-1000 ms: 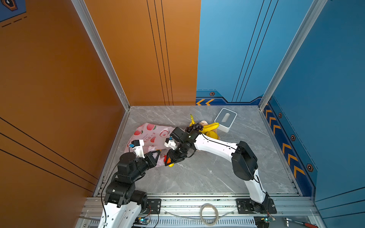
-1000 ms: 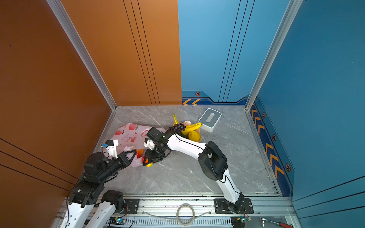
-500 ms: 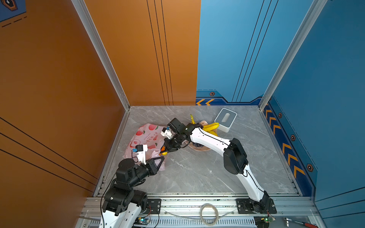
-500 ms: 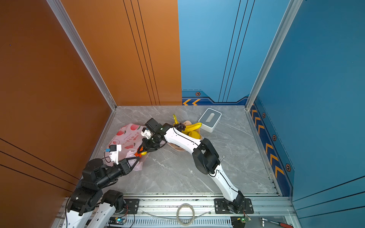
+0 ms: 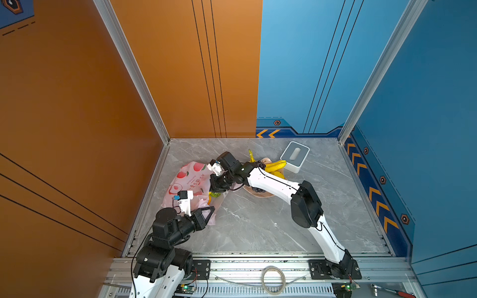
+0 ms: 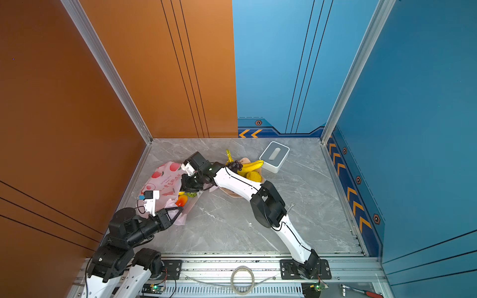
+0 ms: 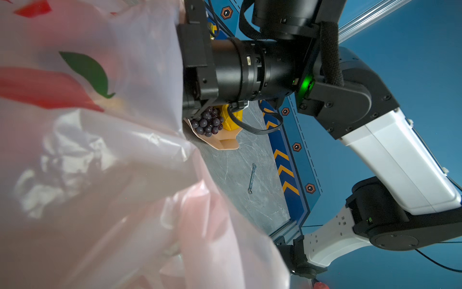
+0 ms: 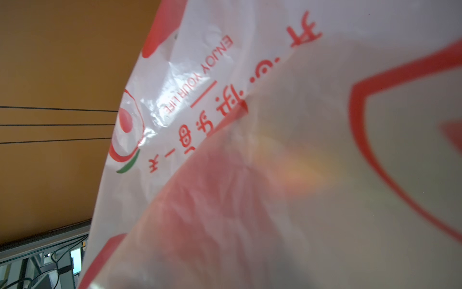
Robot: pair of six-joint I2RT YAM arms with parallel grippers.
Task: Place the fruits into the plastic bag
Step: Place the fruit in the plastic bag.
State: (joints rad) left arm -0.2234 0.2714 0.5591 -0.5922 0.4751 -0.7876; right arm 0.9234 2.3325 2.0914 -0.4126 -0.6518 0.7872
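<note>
The pale-pink plastic bag (image 5: 191, 180) (image 6: 165, 180) lies at the left of the floor, its mouth facing the plate. My left gripper (image 5: 210, 209) (image 6: 180, 209) is shut on the bag's near edge, and bag film (image 7: 100, 175) hides its jaws in the left wrist view. My right gripper (image 5: 216, 189) (image 6: 189, 190) reaches into the mouth, shut on a green-and-yellow fruit (image 6: 191, 194). A red-orange fruit (image 6: 182, 200) lies just inside. Grapes (image 5: 260, 163) (image 7: 207, 122), bananas (image 5: 276, 165) and a lemon (image 6: 254, 176) sit on the beige plate (image 5: 260, 193). Bag film (image 8: 300, 150) fills the right wrist view.
A white-grey box (image 5: 294, 156) stands right behind the plate. A small wrench (image 6: 290, 206) lies on the marble floor beside my right elbow. The orange wall runs close along the bag's left side. A red-handled tool (image 5: 397, 292) rests on the front rail.
My right gripper has carried the fruit left and farther back, into the bag's mouth. The left arm has drawn slightly back, still gripping the bag edge.
</note>
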